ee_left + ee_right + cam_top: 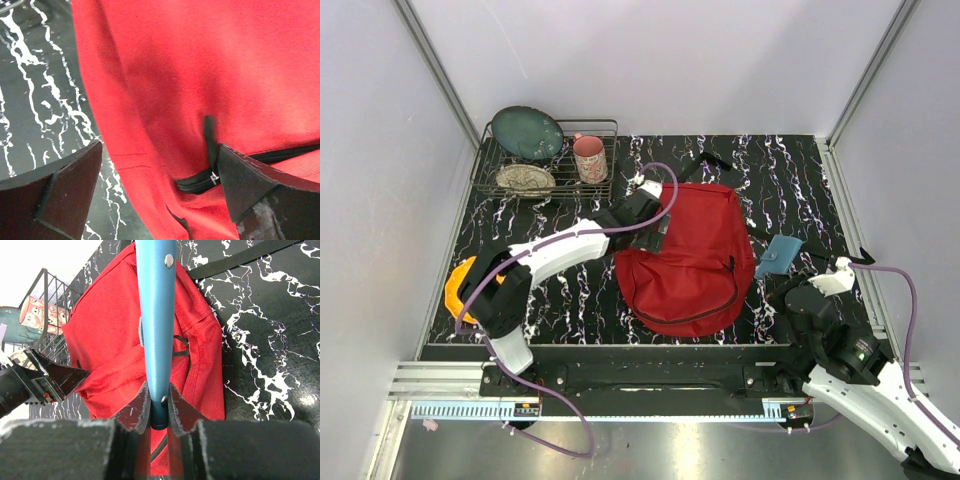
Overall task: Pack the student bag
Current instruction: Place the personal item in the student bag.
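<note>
The student bag (685, 265), a large red backpack, lies flat in the middle of the black marbled table. My left gripper (655, 232) hangs open over the bag's upper left edge. In the left wrist view that gripper (157, 187) straddles red fabric, and the black zipper pull (211, 150) sits just inside the right finger (250, 190). My right gripper (159, 407) is shut on a flat blue pouch (156, 315) with metal snaps. It holds the pouch edge-on just right of the bag (110, 340). From above, the pouch (778, 255) sits off the bag's right side, beyond my right gripper (786, 282).
A wire rack (545, 190) at the back left holds a green plate (527, 132), a patterned dish (525, 180) and a pink mug (589, 158). An orange object (458, 285) lies by the left arm's elbow. A black strap (715, 162) trails behind the bag. Walls close in on three sides.
</note>
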Robot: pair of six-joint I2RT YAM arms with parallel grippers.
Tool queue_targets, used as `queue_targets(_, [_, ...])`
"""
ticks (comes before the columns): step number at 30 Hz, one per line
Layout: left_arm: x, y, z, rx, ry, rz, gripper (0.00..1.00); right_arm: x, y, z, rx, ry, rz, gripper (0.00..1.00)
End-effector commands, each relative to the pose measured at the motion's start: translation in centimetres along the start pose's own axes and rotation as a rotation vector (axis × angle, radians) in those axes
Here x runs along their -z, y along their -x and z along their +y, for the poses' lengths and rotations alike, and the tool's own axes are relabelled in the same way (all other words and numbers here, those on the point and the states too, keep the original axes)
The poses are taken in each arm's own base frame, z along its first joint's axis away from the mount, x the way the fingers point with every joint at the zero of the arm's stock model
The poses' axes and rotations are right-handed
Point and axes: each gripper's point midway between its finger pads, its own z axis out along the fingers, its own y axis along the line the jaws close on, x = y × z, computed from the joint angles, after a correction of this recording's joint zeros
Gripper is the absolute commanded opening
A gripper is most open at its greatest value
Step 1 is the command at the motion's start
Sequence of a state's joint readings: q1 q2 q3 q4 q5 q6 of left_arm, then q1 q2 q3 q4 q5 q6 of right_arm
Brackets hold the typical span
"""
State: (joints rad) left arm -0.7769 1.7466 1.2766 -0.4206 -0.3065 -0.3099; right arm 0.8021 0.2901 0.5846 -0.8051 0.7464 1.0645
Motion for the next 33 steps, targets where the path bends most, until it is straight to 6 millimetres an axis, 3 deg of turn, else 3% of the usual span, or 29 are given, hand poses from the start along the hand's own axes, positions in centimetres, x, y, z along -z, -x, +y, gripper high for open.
queue_targets(1, [1.7,0.1,3.6,0.040,0.107,-0.032,0.99,-0.3,0.6,0.9,-0.046,0.013,-0.032,0.09])
queue_targets(5, [2.4,0.1,5.5,0.064,0.157,-0.043,0.99,-0.4,0.6,1.0,-0.046,0.017,-0.032,0.09])
queue_targets(9, [4.1,1.7,5.6,0.091,0.143,-0.101,0.99,-0.4,0.4,1.1,-0.049,0.020,-0.027,0.09])
queue_targets(12, [5.9,4.0,4.5,0.123,0.074,-0.172,0.99,-0.5,0.4,1.1,-0.047,0.018,-0.025,0.09])
queue_targets(17, [7.9,8.0,-1.0,0.084,-0.155,-0.279,0.99,-0.6,0.3,1.1,-0.050,0.018,-0.027,0.09])
queue_targets(20, [6.1,8.0,-3.6,-0.013,-0.219,-0.233,0.99,-0.5,0.3,1.1,-0.047,0.017,-0.027,0.09])
queue_targets(25, [3.9,8.2,-5.5,-0.171,-0.274,-0.171,0.99,-0.4,0.3,1.0,-0.044,0.023,-0.025,0.10])
queue_targets(26, [2.7,7.6,-5.5,-0.223,-0.264,-0.142,0.99,-0.4,0.3,0.9,-0.045,0.026,-0.025,0.10])
queue_targets(33, [1.5,6.9,-6.4,-0.129,-0.259,-0.053,0.99,-0.5,0.1,0.7,-0.060,0.023,-0.024,0.10])
